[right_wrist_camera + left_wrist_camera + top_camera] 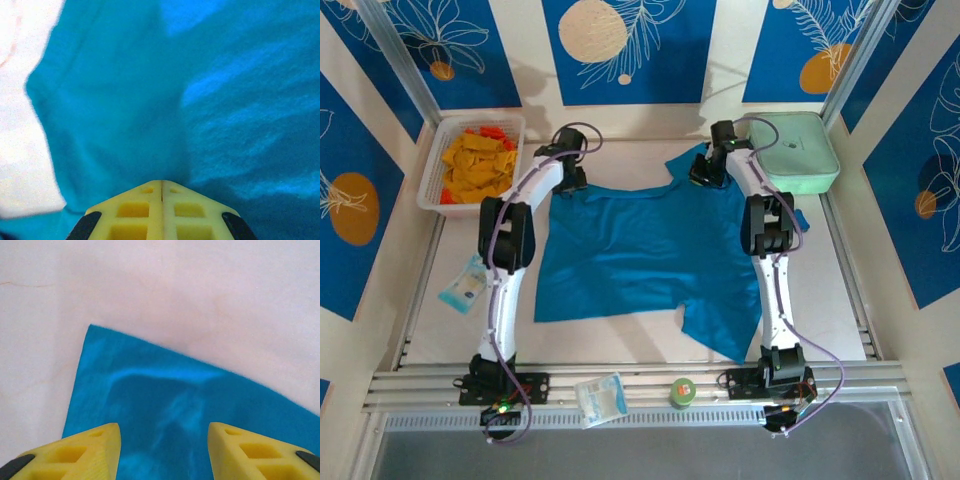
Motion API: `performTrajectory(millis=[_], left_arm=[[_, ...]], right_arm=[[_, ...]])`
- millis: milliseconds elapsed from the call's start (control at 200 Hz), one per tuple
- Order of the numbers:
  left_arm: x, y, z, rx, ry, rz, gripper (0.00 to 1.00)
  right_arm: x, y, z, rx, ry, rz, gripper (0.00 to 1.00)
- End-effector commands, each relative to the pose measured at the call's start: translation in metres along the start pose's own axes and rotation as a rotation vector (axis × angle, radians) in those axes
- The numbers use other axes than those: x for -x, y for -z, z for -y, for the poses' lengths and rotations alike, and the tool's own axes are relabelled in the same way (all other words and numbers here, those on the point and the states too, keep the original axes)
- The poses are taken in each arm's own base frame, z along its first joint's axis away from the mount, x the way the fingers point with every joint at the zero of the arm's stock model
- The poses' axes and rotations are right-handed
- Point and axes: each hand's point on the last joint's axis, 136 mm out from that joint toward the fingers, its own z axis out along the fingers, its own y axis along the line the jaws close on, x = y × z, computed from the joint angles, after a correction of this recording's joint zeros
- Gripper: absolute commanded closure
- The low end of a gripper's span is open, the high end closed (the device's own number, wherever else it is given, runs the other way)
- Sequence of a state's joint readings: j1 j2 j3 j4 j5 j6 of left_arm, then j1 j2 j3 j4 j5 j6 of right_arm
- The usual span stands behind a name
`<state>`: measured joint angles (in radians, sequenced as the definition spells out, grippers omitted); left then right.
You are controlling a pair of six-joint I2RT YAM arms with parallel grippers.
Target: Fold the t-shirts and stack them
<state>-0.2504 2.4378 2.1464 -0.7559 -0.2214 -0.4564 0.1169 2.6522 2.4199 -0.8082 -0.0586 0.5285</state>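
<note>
Across the upper middle of the overhead view, the far edge of the teal t-shirt [650, 250] runs left to right. Each arm is at one end of that edge, and the rest of the cloth lies flat on the bench [840, 290], toward the bottom of the frame. The left claw [572, 178] is over the upper-left corner. In its wrist view the left claw [164, 432] is spread, its yellow fingers [95, 450] standing either side of the t-shirt [150, 390]. The corner points to the upper left, onto bare bench [200, 290], and nothing is gripped there yet. The right claw [705, 172] is at the upper-right corner, just beside the mint-green case [800, 150]. Seen from the wrist, the right claw [161, 182] is pressed together, and a crease in the t-shirt [240, 100] runs straight into its tips. It looks to be pinching a fold of the cloth. A fold would likely draw this edge down-frame over the body of the shirt, and that needs the left side to close on its corner first. With only the right side lifting, the cloth would probably skew.
</note>
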Motion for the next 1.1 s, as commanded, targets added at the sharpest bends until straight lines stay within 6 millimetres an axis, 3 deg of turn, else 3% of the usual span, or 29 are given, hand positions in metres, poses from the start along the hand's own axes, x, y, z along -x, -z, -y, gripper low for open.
performTrajectory(millis=[0, 135, 355, 525, 615, 735, 810, 931, 1021, 1091], left_arm=[[-0.021, -0.031, -0.014, 0.04, 0.051, -0.118, 0.5], [-0.032, -0.047, -0.024, 0.094, 0.08, -0.16, 0.5], [-0.022, -0.05, -0.036, 0.095, 0.155, -0.147, 0.49], [0.001, -0.044, -0.016, -0.035, 0.186, -0.098, 0.49], [0.02, -0.027, -0.007, -0.085, 0.198, -0.051, 0.46], [0.045, 0.005, 0.005, -0.153, 0.201, 0.016, 0.35], [0.055, 0.03, 0.01, -0.185, 0.183, 0.048, 0.29], [0.054, 0.07, 0.021, -0.215, 0.124, 0.089, 0.2], [0.042, 0.1, 0.024, -0.231, 0.08, 0.113, 0.17], [0.023, 0.121, 0.023, -0.244, 0.054, 0.121, 0.16]], right_arm=[[-0.01, -0.011, 0.039, -0.156, -0.086, -0.042, 1.0], [-0.011, -0.018, 0.055, -0.23, -0.131, -0.038, 1.0], [0.003, -0.014, 0.072, -0.217, -0.239, -0.013, 1.0], [0.018, -0.008, 0.057, -0.142, -0.231, 0.019, 1.0], [0.034, 0.007, 0.044, -0.095, -0.22, 0.065, 0.88], [0.057, 0.036, 0.008, 0.059, -0.179, 0.123, 0.71], [0.063, 0.061, -0.016, 0.124, -0.126, 0.147, 0.67], [0.047, 0.094, -0.037, 0.075, -0.013, 0.156, 0.62], [0.024, 0.12, -0.036, -0.022, 0.06, 0.169, 0.57], [-0.004, 0.137, -0.024, -0.085, 0.09, 0.174, 0.54]])
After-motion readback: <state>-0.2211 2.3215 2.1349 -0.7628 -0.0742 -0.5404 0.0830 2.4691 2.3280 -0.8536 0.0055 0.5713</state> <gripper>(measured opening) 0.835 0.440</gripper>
